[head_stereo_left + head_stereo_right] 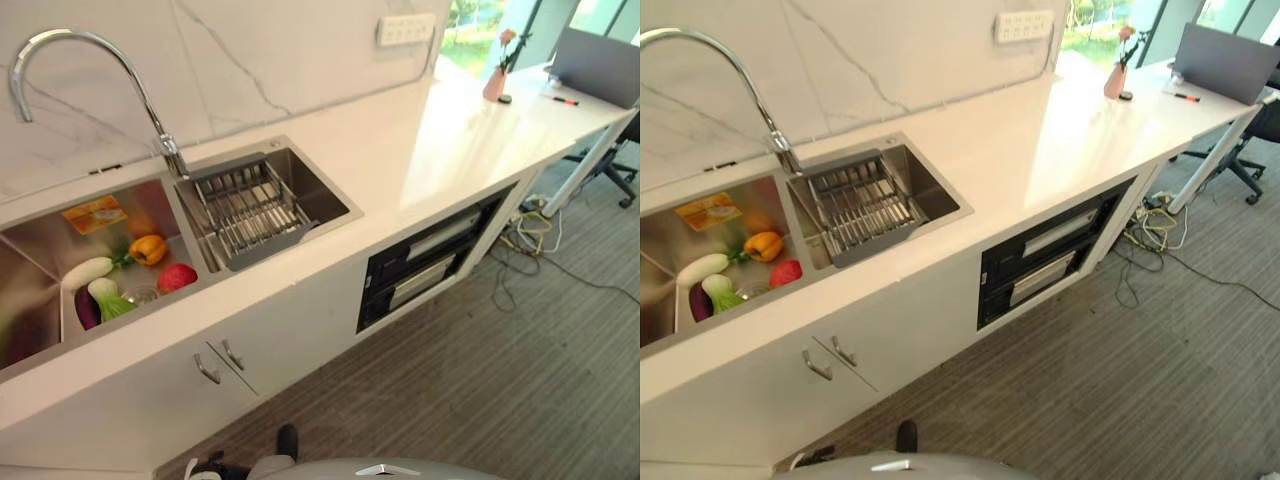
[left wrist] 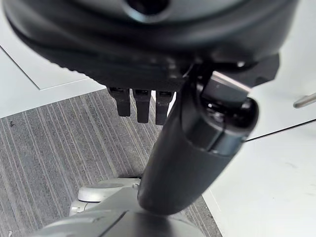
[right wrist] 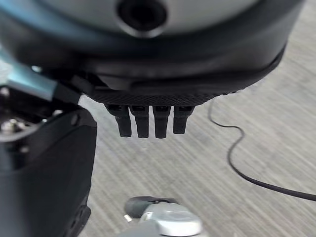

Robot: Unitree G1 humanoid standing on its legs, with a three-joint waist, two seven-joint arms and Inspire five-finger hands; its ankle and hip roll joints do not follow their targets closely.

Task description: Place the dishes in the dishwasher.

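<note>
Left hand (image 2: 143, 101) and right hand (image 3: 148, 118) hang low, fingers straight, empty. Black built-in dishwasher (image 1: 432, 262) under white counter (image 1: 420, 150), far off. Steel sink (image 1: 300, 190) holds grey rack (image 1: 245, 212); left basin (image 1: 60, 250) holds toy vegetables (image 1: 130, 275).

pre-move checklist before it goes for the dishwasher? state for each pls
1. Left hand empty, fingers straight, hanging over the floor: ok.
2. Right hand empty, fingers straight: ok.
3. Dishwasher door closed under the counter: not ok, needs opening.
4. Dishes located: not ok; the drying rack looks empty, and the sink holds vegetables.
5. Floor before the dishwasher free of obstacles: ok; loose cables lie further right.
</note>
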